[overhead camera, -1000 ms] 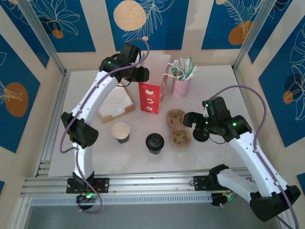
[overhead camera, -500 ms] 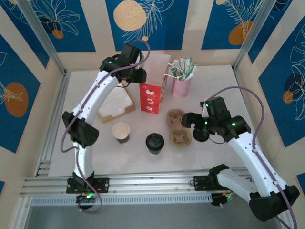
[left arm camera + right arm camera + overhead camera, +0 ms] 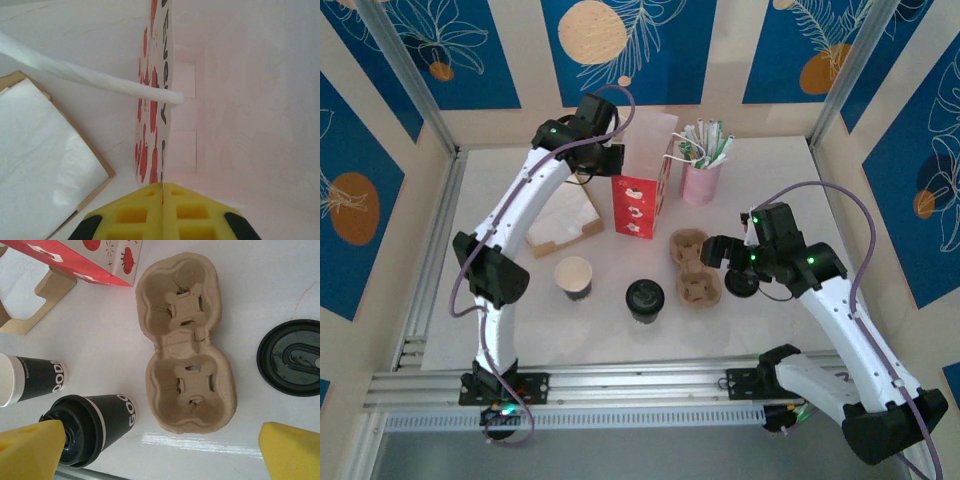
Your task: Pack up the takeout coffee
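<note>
Left gripper clamping bag rim, interior open

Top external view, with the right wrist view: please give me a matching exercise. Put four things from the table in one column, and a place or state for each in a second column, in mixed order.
Things:
1. cup carrier
2. loose black lid
3. cup without lid
4. red bag

Places or states:
a. stands upright beside the pink cup
b. both wells empty
c. lies flat on the table, right of the carrier
d. stands open, left of the lidded cup

Pairs: 1-b; 2-c; 3-d; 4-a
</note>
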`<state>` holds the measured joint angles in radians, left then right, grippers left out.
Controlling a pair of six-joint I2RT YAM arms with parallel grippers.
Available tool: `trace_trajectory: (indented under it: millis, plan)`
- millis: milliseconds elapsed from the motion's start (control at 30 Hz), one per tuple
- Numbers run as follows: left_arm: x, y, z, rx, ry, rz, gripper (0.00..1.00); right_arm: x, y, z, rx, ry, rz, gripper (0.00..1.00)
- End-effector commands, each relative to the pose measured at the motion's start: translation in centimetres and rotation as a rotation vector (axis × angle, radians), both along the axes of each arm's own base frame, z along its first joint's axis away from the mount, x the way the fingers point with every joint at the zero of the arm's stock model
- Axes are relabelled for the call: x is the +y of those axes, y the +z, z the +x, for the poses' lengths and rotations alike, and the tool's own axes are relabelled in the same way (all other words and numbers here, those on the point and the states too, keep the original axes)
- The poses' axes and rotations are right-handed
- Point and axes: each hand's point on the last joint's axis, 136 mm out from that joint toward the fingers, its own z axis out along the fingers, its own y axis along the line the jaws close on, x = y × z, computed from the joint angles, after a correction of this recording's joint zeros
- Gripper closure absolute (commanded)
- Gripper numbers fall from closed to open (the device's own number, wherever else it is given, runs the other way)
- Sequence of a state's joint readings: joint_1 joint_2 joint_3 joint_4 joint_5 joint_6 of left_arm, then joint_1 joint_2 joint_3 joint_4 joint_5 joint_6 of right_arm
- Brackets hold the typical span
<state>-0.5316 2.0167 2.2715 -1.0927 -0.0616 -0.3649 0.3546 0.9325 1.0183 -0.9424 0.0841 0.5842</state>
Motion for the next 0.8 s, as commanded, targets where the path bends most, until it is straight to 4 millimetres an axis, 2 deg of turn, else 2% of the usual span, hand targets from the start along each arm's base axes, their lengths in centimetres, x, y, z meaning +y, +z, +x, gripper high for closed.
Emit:
trace_trajectory:
  millis: [0,133,300,433,767]
  plan:
    - [2.2,1.9,-1.7,0.005,0.081,-0.01,1.0,0.3,0.5,-0.2,-0.003,0.012,0.022,0.01]
    - [2.6,2.6,-3.4,-0.004,0.121,-0.062,1.0,0.3,0.5,-0.1,0.0,0.01,0.023,0.01]
    - [3.9,2.5,-5.6,-0.013,0.186,-0.086,1.0,0.5,0.7,-0.2,0.012,0.018,0.033,0.01]
    - [4.1,2.7,-7.8,-0.024,0.206,-0.085,1.0,1.0,1.0,-0.2,0.01,0.04,0.059,0.01]
    - [4.4,0.8,-12.2,0.014,0.256,-0.148,1.0,2.0,0.7,-0.3,0.028,0.1,0.067,0.01]
